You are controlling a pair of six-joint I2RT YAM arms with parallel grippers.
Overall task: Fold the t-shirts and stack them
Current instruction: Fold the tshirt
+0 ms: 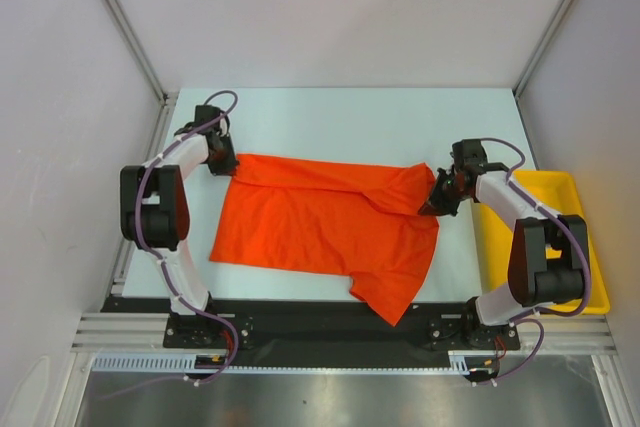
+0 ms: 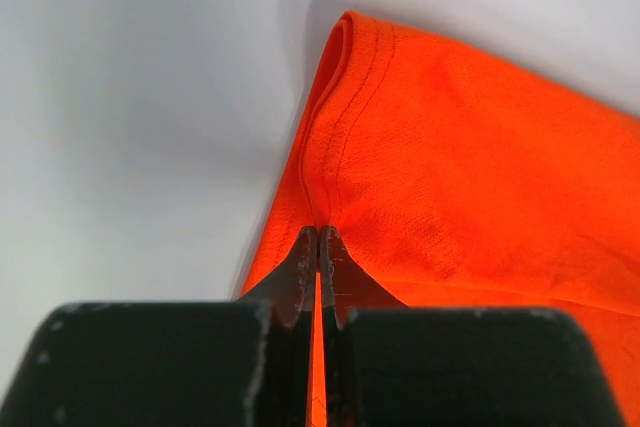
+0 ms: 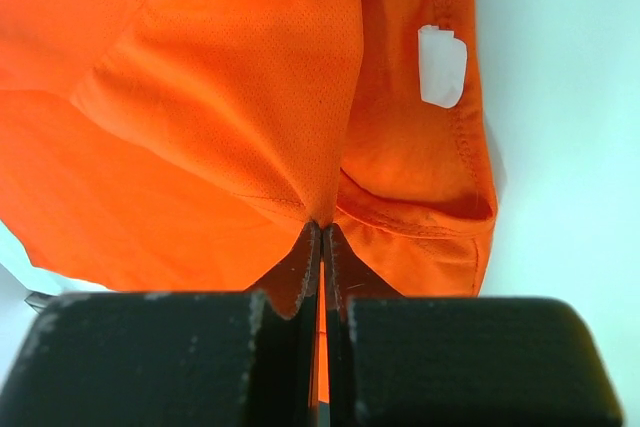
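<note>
A bright orange-red t-shirt (image 1: 320,222) lies across the middle of the white table, its far edge folded over toward the front. My left gripper (image 1: 226,164) is shut on the shirt's far left corner; the left wrist view shows the t-shirt (image 2: 470,167) hem pinched between the tips of the left gripper (image 2: 319,237). At the shirt's far right corner my right gripper (image 1: 437,203) is shut on the cloth. In the right wrist view the t-shirt (image 3: 230,97) fabric bunches into the closed tips of the right gripper (image 3: 321,230), beside the collar with its white label (image 3: 441,66).
A yellow plastic tray (image 1: 575,232) sits at the table's right edge, partly under the right arm. White walls enclose the table on the left, back and right. A black rail with the arm bases runs along the near edge.
</note>
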